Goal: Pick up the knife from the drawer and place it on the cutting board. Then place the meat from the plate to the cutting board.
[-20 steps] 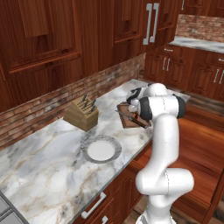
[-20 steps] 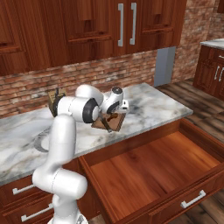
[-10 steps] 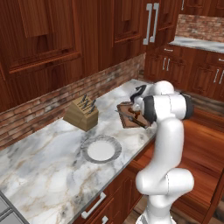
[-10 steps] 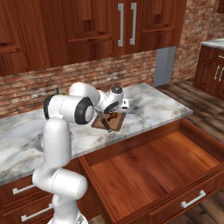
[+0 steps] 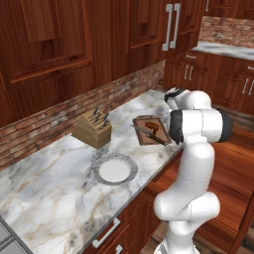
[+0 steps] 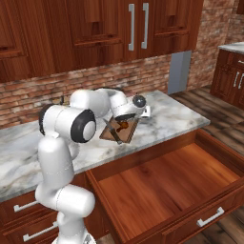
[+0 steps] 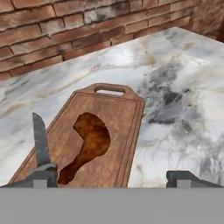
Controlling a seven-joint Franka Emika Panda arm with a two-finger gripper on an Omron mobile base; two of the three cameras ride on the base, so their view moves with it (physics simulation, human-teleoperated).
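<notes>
A marble counter [image 7: 183,78] under a brick wall fills the frame. At lower left the cutting board [image 7: 118,109] carries the meat [image 7: 89,142] and the knife [image 7: 40,142]. The gripper [image 7: 111,178] at the bottom edge stands wide apart, holding nothing.

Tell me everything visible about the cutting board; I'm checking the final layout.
The cutting board is a flat rectangular brown wooden board with a darker raised rim and a slotted handle at its far end. It lies flat on the marble counter near the front edge, above the open drawer. The meat, a glossy drumstick, lies on its middle; the knife rests slantwise, its tip over one long side.
</notes>
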